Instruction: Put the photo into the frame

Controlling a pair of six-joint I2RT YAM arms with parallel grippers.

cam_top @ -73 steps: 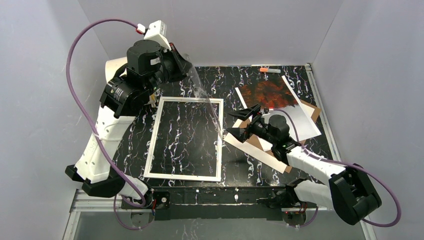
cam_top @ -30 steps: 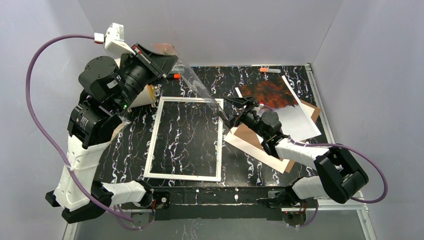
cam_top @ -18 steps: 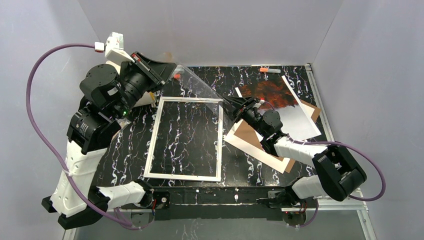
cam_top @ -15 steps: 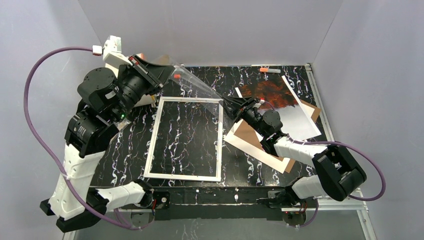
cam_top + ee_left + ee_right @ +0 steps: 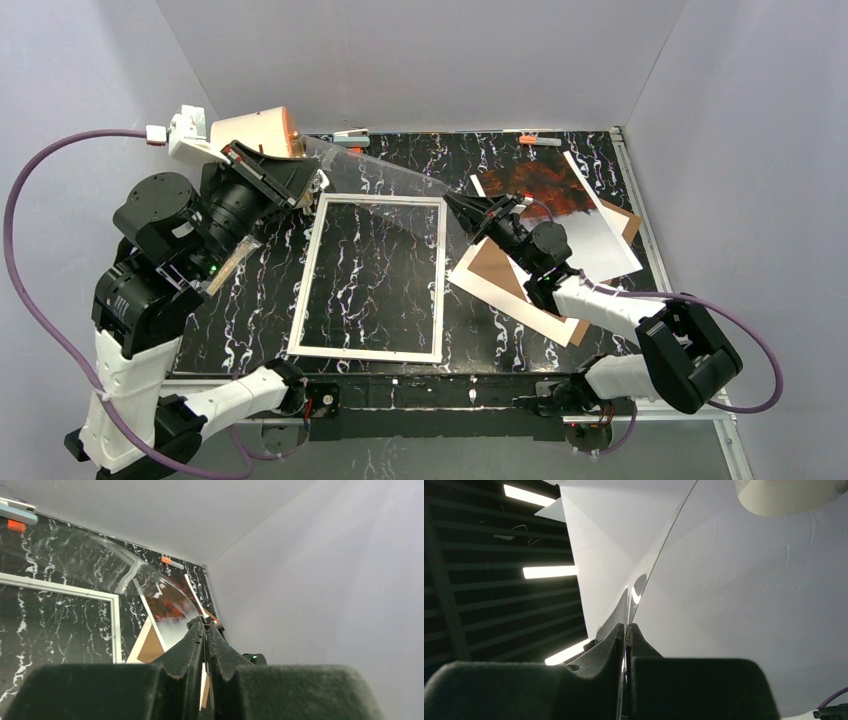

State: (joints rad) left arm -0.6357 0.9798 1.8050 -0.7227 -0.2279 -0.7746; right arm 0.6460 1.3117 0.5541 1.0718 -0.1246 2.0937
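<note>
A clear plastic sheet (image 5: 385,178) hangs over the far end of the white frame (image 5: 305,280), which lies flat on the black marbled table. My left gripper (image 5: 312,182) is shut on the sheet's left corner, its jaws pinching the thin edge (image 5: 204,625). At the opposite corner my right gripper (image 5: 463,205) has its jaws closed on the sheet's edge too (image 5: 628,626). The photo (image 5: 565,205), red-orange at the far half and grey-white at the near half, lies to the right of the frame. It also shows through the sheet in the left wrist view (image 5: 167,612).
Under the photo lie a brown backing board (image 5: 495,268) and a white mat (image 5: 505,303). Orange clips (image 5: 540,141) (image 5: 352,133) rest by the back wall, and a cream roll (image 5: 255,130) stands at the back left. Grey walls close in on three sides.
My right gripper has closed on the sheet's right corner. My left arm has swung left and up with the sheet, drawing it flatter over the frame's far end.
</note>
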